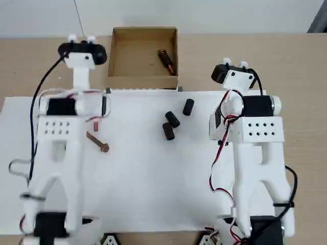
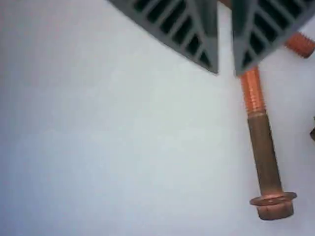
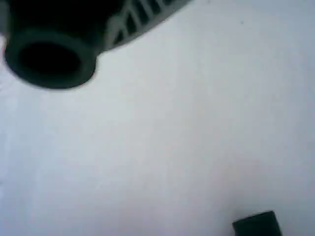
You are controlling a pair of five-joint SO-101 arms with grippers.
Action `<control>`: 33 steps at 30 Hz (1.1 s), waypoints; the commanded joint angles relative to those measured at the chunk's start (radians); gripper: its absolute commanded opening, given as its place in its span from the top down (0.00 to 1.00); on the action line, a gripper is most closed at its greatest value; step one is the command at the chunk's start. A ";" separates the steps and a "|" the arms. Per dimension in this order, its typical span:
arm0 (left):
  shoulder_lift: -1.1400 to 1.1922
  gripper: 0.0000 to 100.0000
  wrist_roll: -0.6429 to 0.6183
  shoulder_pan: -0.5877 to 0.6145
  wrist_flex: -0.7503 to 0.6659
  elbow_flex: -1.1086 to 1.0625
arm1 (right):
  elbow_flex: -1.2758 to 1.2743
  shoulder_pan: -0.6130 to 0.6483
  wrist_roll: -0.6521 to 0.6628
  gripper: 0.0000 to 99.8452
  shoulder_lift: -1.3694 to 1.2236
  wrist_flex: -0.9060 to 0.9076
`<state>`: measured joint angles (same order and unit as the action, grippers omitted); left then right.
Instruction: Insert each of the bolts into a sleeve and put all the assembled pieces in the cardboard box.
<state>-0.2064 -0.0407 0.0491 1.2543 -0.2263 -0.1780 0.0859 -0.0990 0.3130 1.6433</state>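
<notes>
Where the wooden tabletop [image 1: 296,61] is covered by a big white sheet [image 1: 143,178], two white arms stand side by side, the left arm [image 1: 61,153] and the right arm [image 1: 255,153]. Past the far edge of the sheet sits the cardboard box [image 1: 133,56]. One finished piece [image 1: 166,60], a bolt inside a sleeve, lies in it near one side wall.

Between the arms, on the sheet, lie three loose sleeves [image 1: 188,106] [image 1: 172,119] [image 1: 168,131]. They are short, black and close together.

The right fingers [image 3: 138,19] pinch one more black sleeve, the held sleeve [image 3: 49,59]. Its round open end faces the camera, and it is up off the sheet.

The left fingers [image 2: 187,29] are grey and nearly pressed together, with only a thin slit between them. They pinch nothing. A long bolt [image 2: 263,147] lies flat on the sheet just by them. Its threaded end slips out of sight behind the tip of one finger, off to the side of the slit, and its head points away from the fingers. The orange tip of a second bolt [image 2: 300,44] peeks out beside that same finger.
</notes>
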 commanded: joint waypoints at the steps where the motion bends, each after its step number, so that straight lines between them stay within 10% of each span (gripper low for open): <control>1: 0.143 0.99 -0.002 0.003 0.094 0.182 | 0.005 -0.008 -0.012 1.00 0.070 0.001; 14: 0.729 0.99 0.000 0.032 0.497 0.857 | 0.005 -0.008 -0.009 1.00 0.070 -0.013; 33: 0.994 0.92 0.023 0.106 0.497 1.061 | 0.005 -0.008 -0.005 1.00 0.070 -0.013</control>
<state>0.7864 -0.0330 0.1473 1.7238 0.7925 -0.1780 0.0859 -0.0990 0.3468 1.6433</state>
